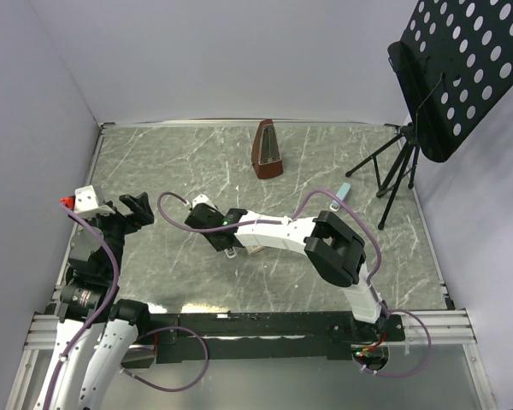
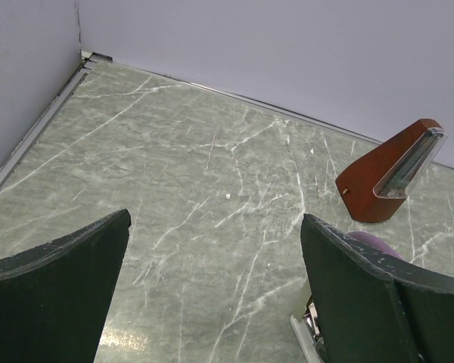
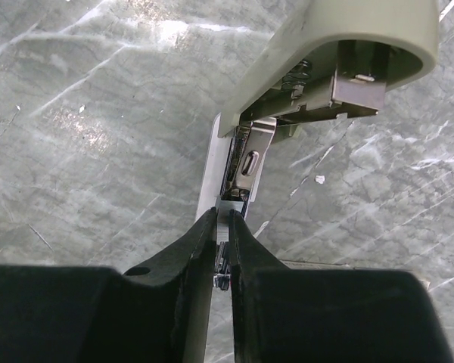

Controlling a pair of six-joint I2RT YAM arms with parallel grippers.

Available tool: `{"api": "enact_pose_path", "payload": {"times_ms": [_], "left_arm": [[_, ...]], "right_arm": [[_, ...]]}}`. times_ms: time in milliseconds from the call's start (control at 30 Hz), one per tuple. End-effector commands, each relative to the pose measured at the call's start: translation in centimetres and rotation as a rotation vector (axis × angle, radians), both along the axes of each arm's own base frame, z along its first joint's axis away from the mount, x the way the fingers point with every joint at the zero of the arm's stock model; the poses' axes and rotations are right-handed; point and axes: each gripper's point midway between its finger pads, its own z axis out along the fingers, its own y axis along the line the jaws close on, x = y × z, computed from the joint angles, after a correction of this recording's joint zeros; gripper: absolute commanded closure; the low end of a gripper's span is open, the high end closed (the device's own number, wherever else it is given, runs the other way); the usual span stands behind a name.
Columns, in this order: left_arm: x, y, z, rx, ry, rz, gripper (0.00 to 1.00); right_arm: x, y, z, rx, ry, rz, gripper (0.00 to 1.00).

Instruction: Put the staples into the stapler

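At mid-desk: the stapler (image 3: 287, 98) lies on the desk (image 1: 197, 162) with its cream lid (image 3: 378, 23) swung up and the metal channel (image 3: 246, 162) bared. In the top view the right arm hides most of it.
Right end effector (image 3: 225, 225): pressed together on the strip (image 3: 228, 212), a short grey ribbed piece pinched at the very fingertips.
Strip: at the near end of the channel, roughly in line with it. Whether it touches the metal or hangs just above, I cannot tell.
Left end effector (image 2: 216, 223): spread wide and holding nothing, at the left of the desk, well apart from the stapler.
Step in hand: seating the strip in the channel, as I judge it; it is not yet lying in.
Doing it well: square the strip's length to the channel, legs down, and lower it level so it straddles the rail. Part the fingers only once the rail bears it, then nudge it forward under the lid.
Risks: a thin strip can twist in the pinch, break, or tip over the side wall onto the desk. The light stapler may also slide under a push.
Spare arm: the left could steady the base if it shifts.
Metronome (image 2: 386, 178): far off and out of the way.
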Motion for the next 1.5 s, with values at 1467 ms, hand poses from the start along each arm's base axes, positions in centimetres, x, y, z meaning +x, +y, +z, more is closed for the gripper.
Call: {"api": "enact_pose_path", "payload": {"times_ms": [1467], "left_arm": [[0.2, -0.1, 0.9, -0.006, -0.036, -0.006, 0.01]], "right_arm": [[0.4, 0.4, 0.0, 0.109, 0.128, -0.075, 0.65]]}}
